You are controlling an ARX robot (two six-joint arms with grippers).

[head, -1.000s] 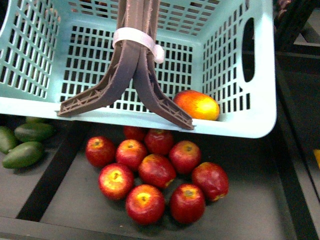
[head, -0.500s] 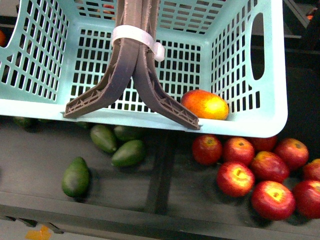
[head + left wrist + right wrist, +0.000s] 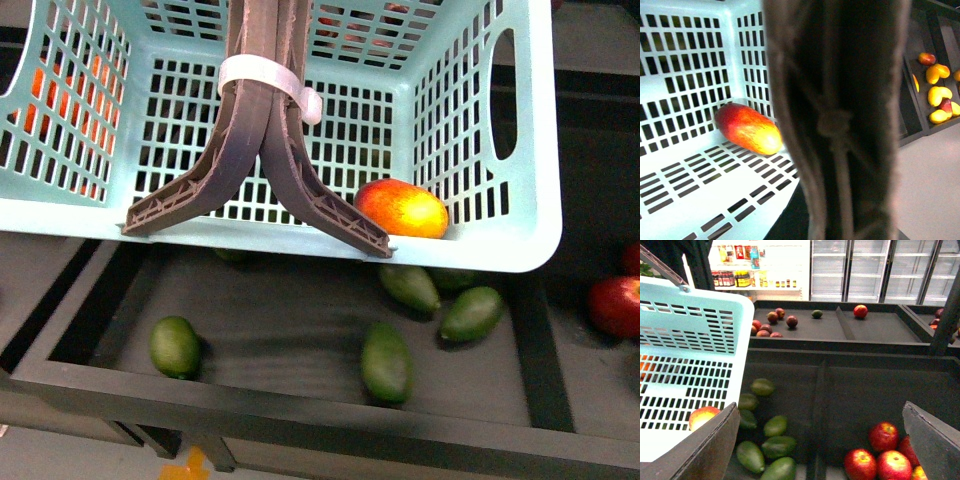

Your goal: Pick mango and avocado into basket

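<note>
Basket now hangs over the avocados (apples a second ago).
Mango lies in its near corner; right gripper gapes wide, empty; left gripper unseen behind the handle, grip untellable.

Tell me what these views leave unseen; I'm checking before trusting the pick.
Left gripper: unseen; the blurred handle blocks the middle of the left wrist view.
Basket floor: front view, partly behind the handle, far end cut off.
Green fruit: front view, some partly under the basket rim.
</note>
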